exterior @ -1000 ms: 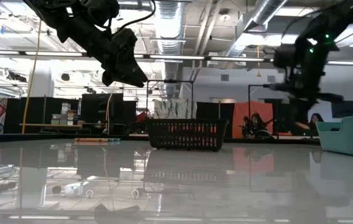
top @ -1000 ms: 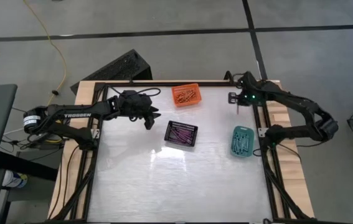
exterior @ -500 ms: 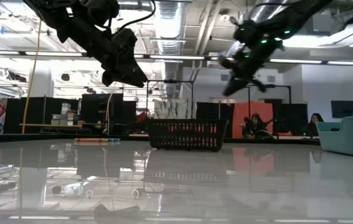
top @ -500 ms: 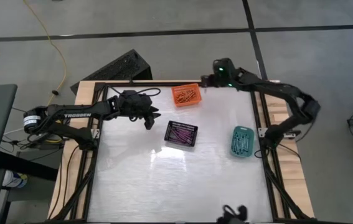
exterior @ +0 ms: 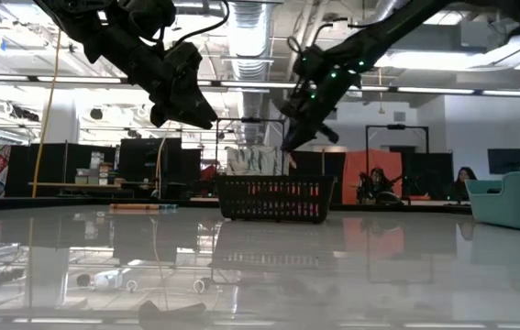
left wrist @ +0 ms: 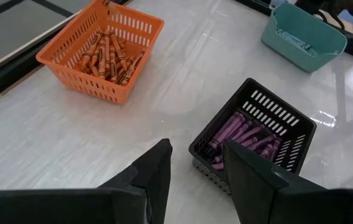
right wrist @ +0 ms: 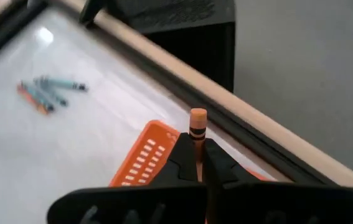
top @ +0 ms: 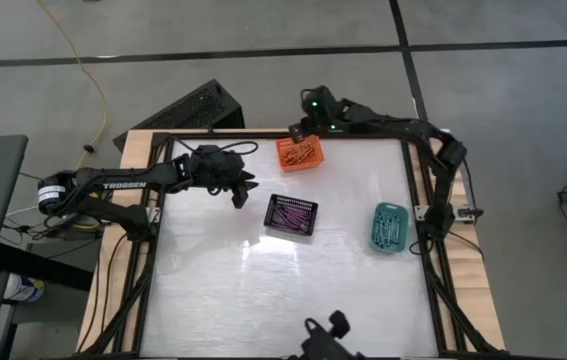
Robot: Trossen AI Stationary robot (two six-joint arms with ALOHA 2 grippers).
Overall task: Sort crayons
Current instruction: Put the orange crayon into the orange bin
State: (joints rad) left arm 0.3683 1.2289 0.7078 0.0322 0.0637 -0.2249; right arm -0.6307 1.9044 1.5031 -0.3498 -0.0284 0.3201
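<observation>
High view: table (top: 293, 290), two arms, three baskets, crayons sorted by colour.
Right gripper (top: 298, 131) hangs over the orange basket (top: 299, 153) at the far edge, jaws pinching an orange crayon (right wrist: 197, 127) upright. Left gripper (top: 246, 188) hovers near the black basket (top: 291, 214), jaws spread and holding nothing. Purple crayons (left wrist: 241, 134) fill the black basket, orange ones (left wrist: 111, 55) the orange basket, teal ones the teal basket (top: 389, 227) at the right.

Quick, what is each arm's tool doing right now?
Left tool: open, holding nothing.
Right tool: closed on an orange crayon, above the orange basket.
</observation>
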